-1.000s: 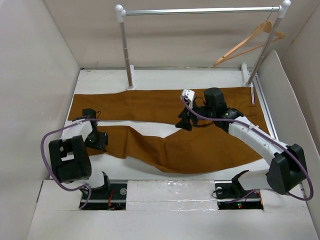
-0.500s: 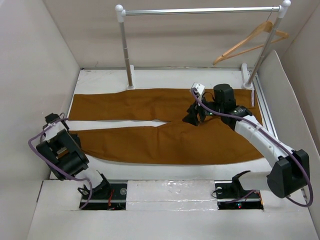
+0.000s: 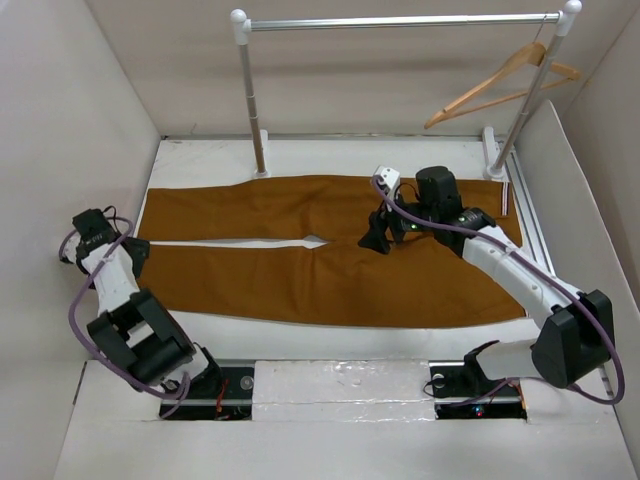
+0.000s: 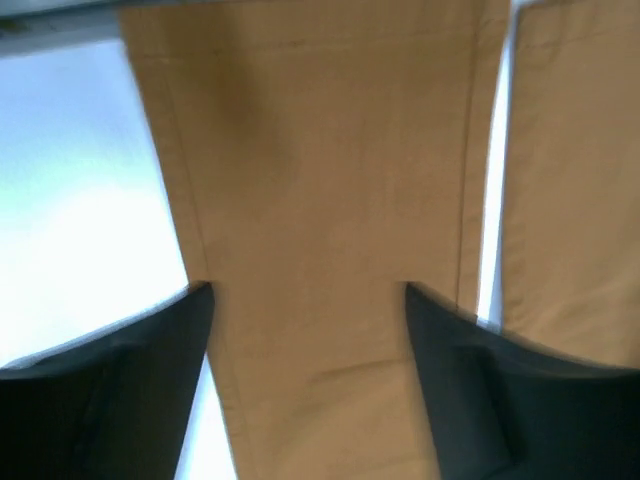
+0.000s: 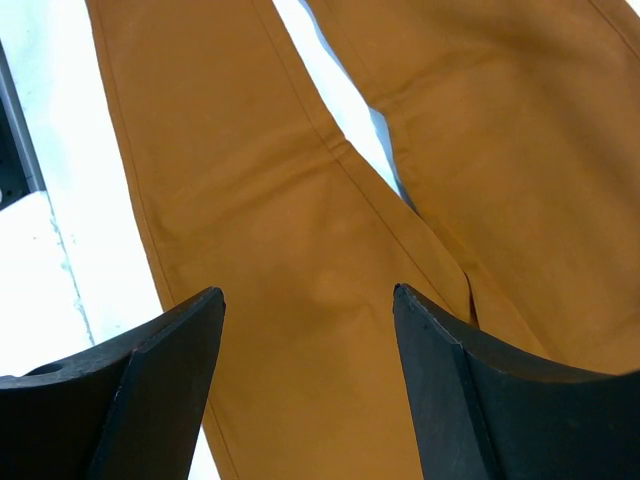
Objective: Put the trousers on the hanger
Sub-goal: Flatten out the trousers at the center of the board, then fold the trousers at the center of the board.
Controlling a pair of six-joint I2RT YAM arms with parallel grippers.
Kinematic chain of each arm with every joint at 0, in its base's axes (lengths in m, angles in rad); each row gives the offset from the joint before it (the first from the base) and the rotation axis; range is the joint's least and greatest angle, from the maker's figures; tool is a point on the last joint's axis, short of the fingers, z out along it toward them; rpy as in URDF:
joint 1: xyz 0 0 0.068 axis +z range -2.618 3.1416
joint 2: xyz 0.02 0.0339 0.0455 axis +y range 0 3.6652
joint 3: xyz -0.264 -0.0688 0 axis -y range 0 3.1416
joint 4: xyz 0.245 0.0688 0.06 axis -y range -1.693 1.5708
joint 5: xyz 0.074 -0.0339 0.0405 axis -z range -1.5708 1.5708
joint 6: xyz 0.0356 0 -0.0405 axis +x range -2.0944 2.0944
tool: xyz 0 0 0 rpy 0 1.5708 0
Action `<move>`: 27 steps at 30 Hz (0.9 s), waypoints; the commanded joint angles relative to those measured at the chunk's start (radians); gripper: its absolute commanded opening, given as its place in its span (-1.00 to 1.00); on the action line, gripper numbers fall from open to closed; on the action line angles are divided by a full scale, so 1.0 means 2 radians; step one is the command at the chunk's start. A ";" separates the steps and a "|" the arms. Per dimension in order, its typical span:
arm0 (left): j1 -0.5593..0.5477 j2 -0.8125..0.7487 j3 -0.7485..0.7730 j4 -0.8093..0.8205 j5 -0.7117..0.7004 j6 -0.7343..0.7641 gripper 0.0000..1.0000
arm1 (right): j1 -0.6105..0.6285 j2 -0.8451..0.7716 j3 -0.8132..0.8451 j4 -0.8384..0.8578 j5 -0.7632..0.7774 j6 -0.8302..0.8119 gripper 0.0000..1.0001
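Right gripper (image 3: 377,238), jaws wide and empty, hovers over the crotch of the trousers (image 3: 300,285), which lie flat with their long axis left-to-right across mid-frame, waist toward the right, the side of the hanger (image 3: 495,88) hung at upper right, and hems toward the left by the likewise open, empty left gripper (image 4: 305,290).

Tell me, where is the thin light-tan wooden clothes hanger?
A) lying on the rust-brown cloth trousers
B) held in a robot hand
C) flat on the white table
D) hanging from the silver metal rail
D: the thin light-tan wooden clothes hanger hangs by its hook from the silver metal rail, well apart from the rust-brown cloth trousers spread out below.
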 commanded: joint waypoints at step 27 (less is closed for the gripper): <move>0.067 0.095 -0.070 0.049 -0.031 -0.066 -1.00 | -0.066 -0.093 -0.063 -0.034 0.015 0.031 0.38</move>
